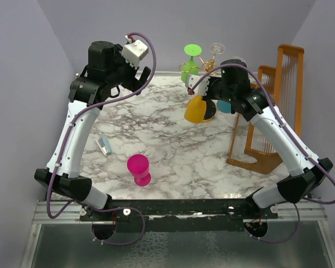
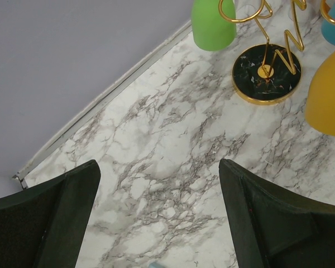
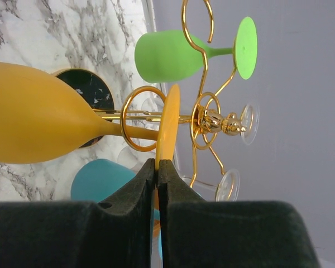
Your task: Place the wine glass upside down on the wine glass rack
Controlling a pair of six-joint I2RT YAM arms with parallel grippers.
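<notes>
My right gripper (image 3: 157,167) is shut on the flat foot of the yellow wine glass (image 3: 39,120). The glass is upside down, and its stem passes through a gold ring of the wine glass rack (image 3: 209,120). In the top view the yellow glass (image 1: 196,109) hangs beside the rack (image 1: 207,66), above the rack's black base, with my right gripper (image 1: 207,88) at it. My left gripper (image 2: 159,218) is open and empty above bare marble. It is at the back left in the top view (image 1: 139,75). The rack's base (image 2: 266,72) shows in the left wrist view.
A green glass (image 1: 187,67), a teal glass (image 1: 224,106) and a clear glass (image 1: 216,48) hang on the rack. A pink glass (image 1: 138,169) stands near the table front. A small pale blue object (image 1: 104,144) lies at the left. A brown wooden slatted frame (image 1: 273,111) stands at the right.
</notes>
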